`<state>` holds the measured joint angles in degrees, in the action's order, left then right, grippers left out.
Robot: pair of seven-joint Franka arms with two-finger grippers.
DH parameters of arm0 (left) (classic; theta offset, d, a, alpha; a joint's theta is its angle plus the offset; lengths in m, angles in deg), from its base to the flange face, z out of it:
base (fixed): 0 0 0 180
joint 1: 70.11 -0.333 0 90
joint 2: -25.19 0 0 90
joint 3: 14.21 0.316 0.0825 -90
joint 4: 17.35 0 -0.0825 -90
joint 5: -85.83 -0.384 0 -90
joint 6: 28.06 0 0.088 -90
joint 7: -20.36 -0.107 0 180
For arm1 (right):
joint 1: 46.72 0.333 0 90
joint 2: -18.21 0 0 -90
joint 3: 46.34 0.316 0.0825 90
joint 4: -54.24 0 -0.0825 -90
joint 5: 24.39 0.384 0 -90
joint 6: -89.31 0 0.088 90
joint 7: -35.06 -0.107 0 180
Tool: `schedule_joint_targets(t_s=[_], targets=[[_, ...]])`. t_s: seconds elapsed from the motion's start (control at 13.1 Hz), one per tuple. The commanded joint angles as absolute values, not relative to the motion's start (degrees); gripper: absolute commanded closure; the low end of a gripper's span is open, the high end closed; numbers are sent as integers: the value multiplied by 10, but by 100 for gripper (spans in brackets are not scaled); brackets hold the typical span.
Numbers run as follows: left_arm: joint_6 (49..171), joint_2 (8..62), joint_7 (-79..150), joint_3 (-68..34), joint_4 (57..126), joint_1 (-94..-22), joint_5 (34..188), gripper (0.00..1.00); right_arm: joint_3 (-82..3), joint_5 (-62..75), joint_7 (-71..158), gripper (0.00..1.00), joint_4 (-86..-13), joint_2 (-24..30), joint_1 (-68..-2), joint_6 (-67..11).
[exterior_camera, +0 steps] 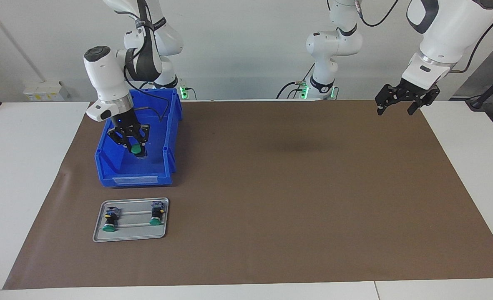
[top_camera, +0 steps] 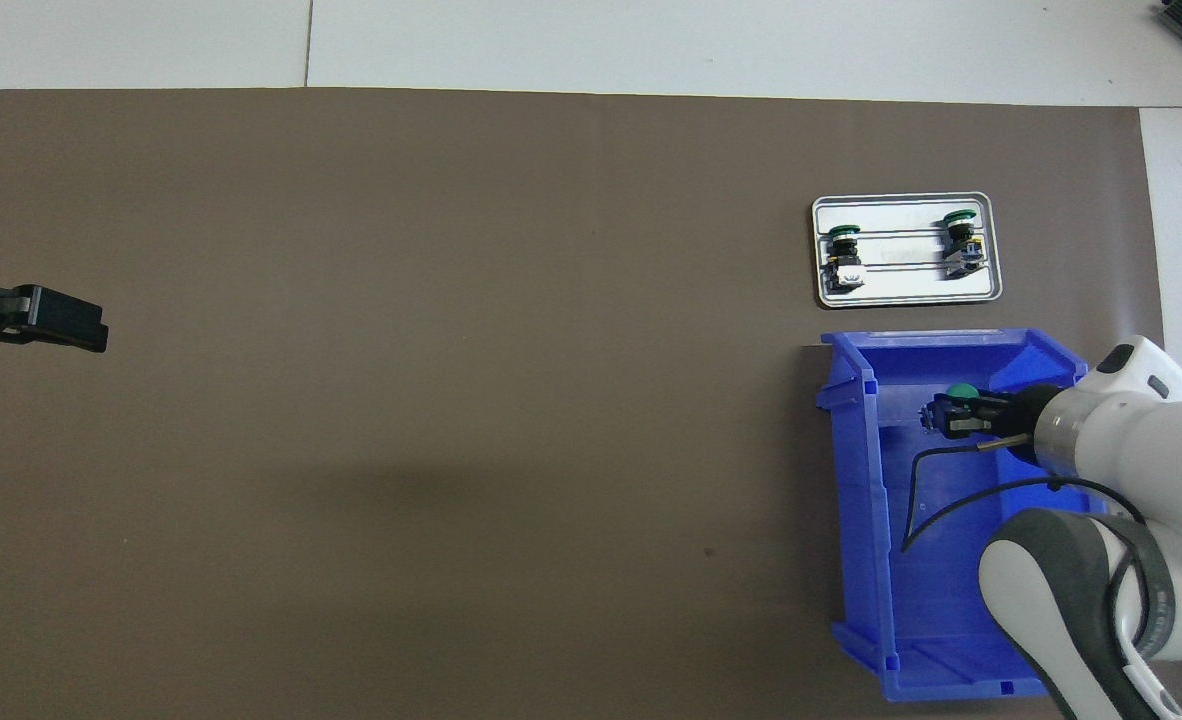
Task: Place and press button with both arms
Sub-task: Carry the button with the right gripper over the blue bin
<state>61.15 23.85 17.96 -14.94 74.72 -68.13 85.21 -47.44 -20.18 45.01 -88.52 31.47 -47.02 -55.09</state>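
Note:
My right gripper reaches down inside the blue bin, shut on a green-capped button. Whether that button rests on the bin's floor I cannot tell. Two more buttons lie on a metal tray farther from the robots than the bin: one toward the table's edge, the other toward the table's middle. At the left arm's end, my left gripper hangs open and holds nothing, high over the brown mat.
A brown mat covers most of the white table. A thin black cable from my right arm loops inside the bin. The bin and the tray both sit at the right arm's end of the mat.

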Motion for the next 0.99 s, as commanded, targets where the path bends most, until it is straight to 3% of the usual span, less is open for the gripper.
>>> schedule_joint_targets(t_s=[0.0, 0.3, 0.38, 0.46, 0.61, 0.69, 0.84, 0.91], targets=[[622, 221, 176, -153, 768, -688, 858, 0, -473, -179, 487, 100, -948, 334, -485, -614], [622, 221, 176, -153, 768, -688, 858, 0, -473, -169, 482, 100, -953, 323, -484, -615], [621, 221, 176, -153, 768, -688, 858, 0, -473, -164, 482, 86, -953, 321, -484, -611], [622, 221, 176, -153, 768, -688, 858, 0, -473, -164, 482, 61, -953, 321, -484, -603], [621, 221, 176, -153, 768, -688, 858, 0, -473, -164, 481, 31, -953, 321, -485, -589], [621, 221, 176, -153, 768, -688, 858, 0, -473, -164, 481, 26, -953, 322, -485, -587], [621, 221, 176, -153, 768, -688, 858, 0, -473, -164, 480, 6, -952, 322, -485, -587], [621, 221, 176, -153, 768, -688, 858, 0, -473, -164, 475, 3, -950, 321, -483, -586]])
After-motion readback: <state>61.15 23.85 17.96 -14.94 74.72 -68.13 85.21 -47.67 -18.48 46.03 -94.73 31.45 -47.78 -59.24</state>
